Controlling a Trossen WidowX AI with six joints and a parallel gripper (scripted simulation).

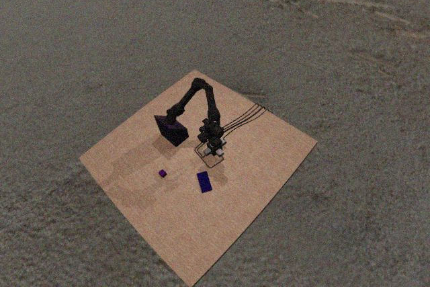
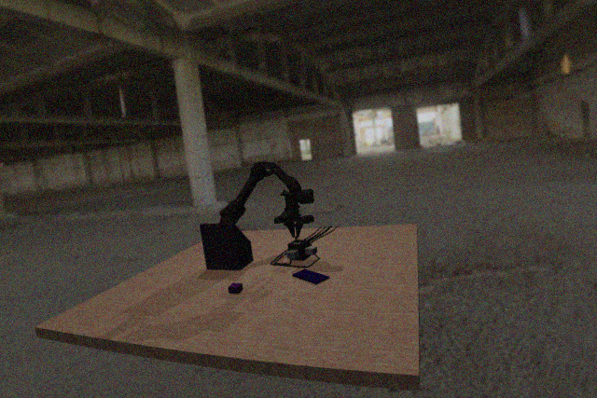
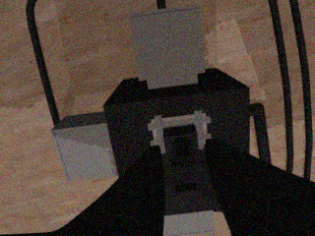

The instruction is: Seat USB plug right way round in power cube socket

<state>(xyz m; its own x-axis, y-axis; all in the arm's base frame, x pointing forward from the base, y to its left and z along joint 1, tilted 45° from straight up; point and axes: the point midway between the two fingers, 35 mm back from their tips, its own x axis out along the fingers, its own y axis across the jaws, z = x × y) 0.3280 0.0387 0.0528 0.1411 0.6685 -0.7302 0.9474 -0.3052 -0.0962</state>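
From above, the arm (image 1: pixel 208 97) arches from its base near the desk's (image 1: pixel 277 158) far-left edge down over the power cube (image 1: pixel 213 144) at mid-desk. Side on, the gripper (image 2: pixel 295 231) points straight down onto it. At the wrist, the fingers stand slightly parted around the plug (image 3: pixel 179 130), holding nothing; it looks seated. Releasing seems under way; next, lift straight clear.

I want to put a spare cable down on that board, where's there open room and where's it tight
Open wood runs along the near edge of the board, below the blue flat slab and small purple cube, and on the right side past the cables. It is crowded around the power cube, gripper, cable loops and dark base box.
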